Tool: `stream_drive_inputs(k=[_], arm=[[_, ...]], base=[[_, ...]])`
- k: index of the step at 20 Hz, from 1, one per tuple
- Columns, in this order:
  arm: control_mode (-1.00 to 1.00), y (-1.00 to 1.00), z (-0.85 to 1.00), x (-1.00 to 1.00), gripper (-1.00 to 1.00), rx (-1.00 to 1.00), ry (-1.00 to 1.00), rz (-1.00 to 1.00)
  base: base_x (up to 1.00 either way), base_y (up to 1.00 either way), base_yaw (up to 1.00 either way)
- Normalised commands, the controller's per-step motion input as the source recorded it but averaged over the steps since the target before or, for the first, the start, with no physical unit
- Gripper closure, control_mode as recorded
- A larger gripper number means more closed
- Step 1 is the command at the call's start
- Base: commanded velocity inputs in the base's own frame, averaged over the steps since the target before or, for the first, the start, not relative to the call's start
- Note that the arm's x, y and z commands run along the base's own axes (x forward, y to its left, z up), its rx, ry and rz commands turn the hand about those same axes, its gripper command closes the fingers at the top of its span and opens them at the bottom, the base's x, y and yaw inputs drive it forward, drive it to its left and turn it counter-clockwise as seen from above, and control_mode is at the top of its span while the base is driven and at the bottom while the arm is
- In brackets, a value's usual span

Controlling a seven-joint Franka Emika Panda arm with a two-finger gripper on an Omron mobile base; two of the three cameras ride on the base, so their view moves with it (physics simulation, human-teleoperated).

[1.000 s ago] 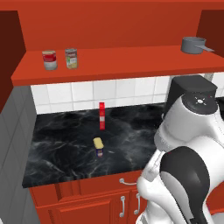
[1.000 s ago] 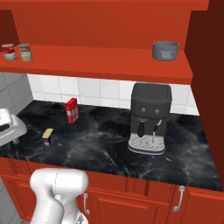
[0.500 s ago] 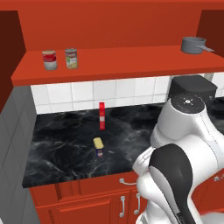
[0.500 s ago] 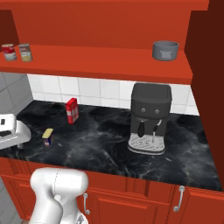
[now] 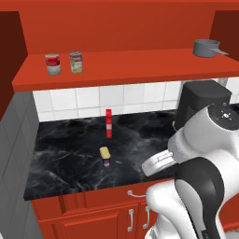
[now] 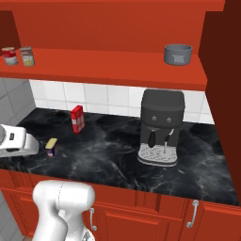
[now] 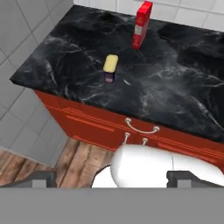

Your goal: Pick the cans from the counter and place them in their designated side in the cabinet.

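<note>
The gripper (image 7: 111, 178) hung over the counter's front edge w/ jaws spread wide, nothing btwn them, fingertips (image 7: 41, 179) well apart at the bottom of the hand view. Ahead of it and a bit left in the hand view lay the rectangular tin (image 7: 110, 68), dark blue w/ a yellow top, flat on the counter (image 7: 175, 94), untouched and well apart from the gripper. Further out beyond the tin stood the tall red-and-white box (image 7: 142, 24), near the tile backsplash, not part of the job. Up on the cabinet (image 5: 140, 70) shelf, far above and left of the gripper, the round can w/ yellow-green label (image 5: 76, 62) stood upright just beside the red-and-white can (image 5: 52, 64), apart from it. So approx half done, judging by layout: round can on the shelf, rect tin left to grab, lift and shelve. Coffee machine (image 6: 161, 126) sat off to the right, a grey pot (image 6: 178, 53) on the shelf above it; neither in the way of the reach, prob.
</note>
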Motion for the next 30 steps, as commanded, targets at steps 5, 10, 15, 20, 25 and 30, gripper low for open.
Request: stream_drive_inputs(k=[5,10,15,20,25,30], arm=[[-1.0,0.11,0.0,0.36,-1.0,0.07,-0.14,-0.14],[-1.0,0.07,0.0,0.29,-1.0,0.06,-0.11,-0.13],[-1.0,0.06,0.0,0.19,-1.0,0.09,-0.12,-0.09],[-1.0,0.1,0.0,0.25,-1.0,0.13,-0.1,-0.06],[-1.0,0.1,-0.02,0.26,-1.0,0.13,-0.06,-0.04],[-1.0,0.06,-0.16,0.11,-1.0,0.05,-0.03,-0.04]], base=[[0.0,0.0,0.0],[0.0,0.0,0.0],[0.0,0.0,0.0],[0.0,0.0,0.0],[0.0,0.0,0.0],[0.0,0.0,0.0]])
